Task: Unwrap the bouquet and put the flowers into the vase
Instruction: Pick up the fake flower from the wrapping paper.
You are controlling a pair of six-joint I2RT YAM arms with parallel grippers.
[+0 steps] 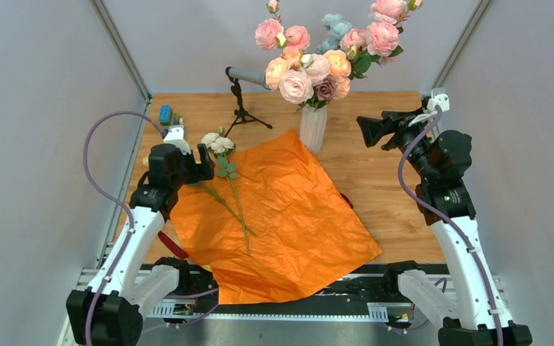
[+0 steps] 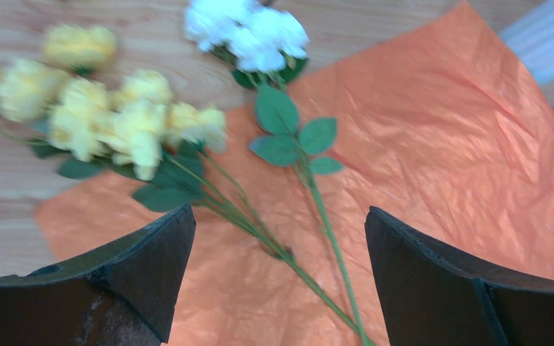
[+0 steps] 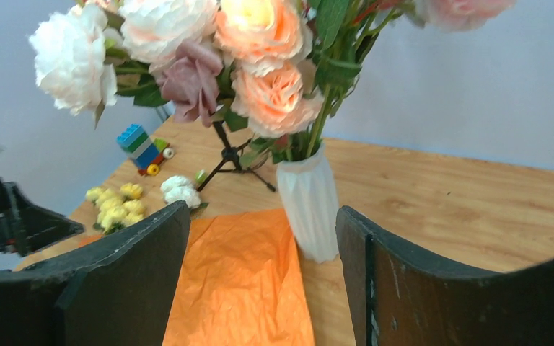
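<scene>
Where paper (image 1: 288,209) overlies wooden table (image 1: 382,180); grey walls (image 1: 36,108); left fingers (image 2: 115,281), right fingers (image 3: 115,281) wide, empty

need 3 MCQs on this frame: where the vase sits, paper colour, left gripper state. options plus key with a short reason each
1. Where does the vase stand?
A. On the bare table, just past the far corner of the paper
B. In the middle of the paper
C. Beside the left arm's base

2. What colour is the paper?
A. Blue
B. Orange
C. White

3. What state is the left gripper in?
A. Shut on a stem
B. Shut on the paper
C. Open, holding nothing

Key:
1 A: the right wrist view shows its base on wood next to the sheet's corner.
2 B: the sheet is orange in all three views.
3 C: the left wrist view shows its jaws wide apart above the loose stems lying on the sheet.
</scene>
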